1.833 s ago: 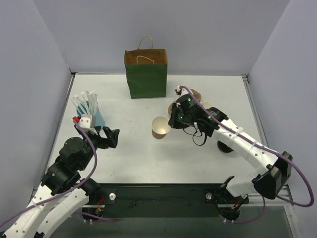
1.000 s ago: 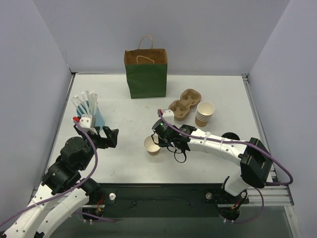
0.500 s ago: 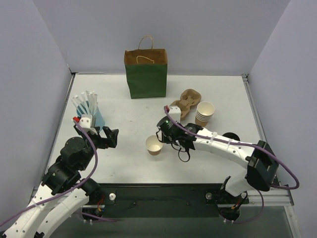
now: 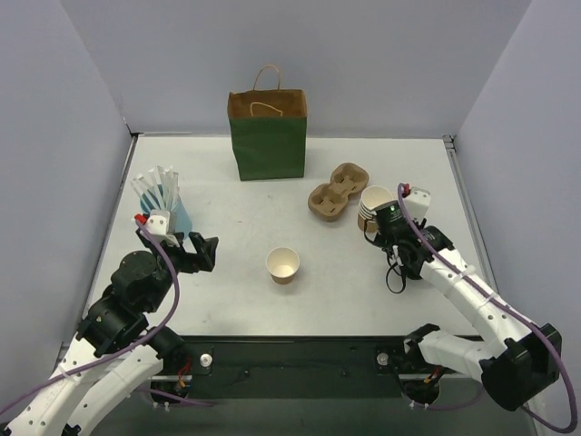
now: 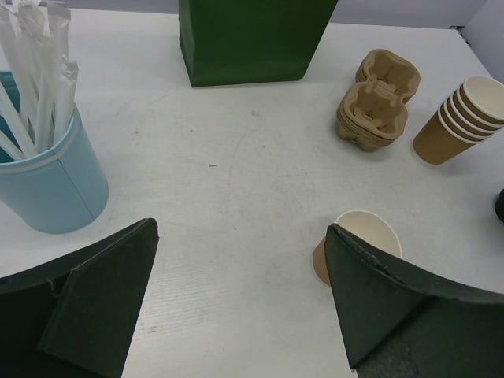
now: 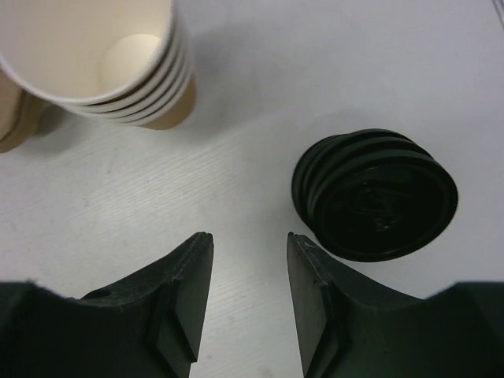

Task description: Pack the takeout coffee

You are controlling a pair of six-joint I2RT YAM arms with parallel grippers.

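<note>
On the white table an unlidded paper cup stood before the green paper bag. Right gripper stood parted, empty, by stacked black lids; left gripper spread wide.

Paper bag: dark green outside, kraft brown inside, tan handles. Lone cup: tan wall, white inside. Stacked cups: same tan, white insides. Cup carrier: plain brown pulp. Straw holder: light blue. Straws: white wrappers. Lid stack: glossy black. Table: white, faint fine ribbing up close. Walls: pale lavender-grey. Left arm and right arm: white shells, black joints, purple cables. Left gripper and right gripper: fingers very dark, greenish black.
</note>
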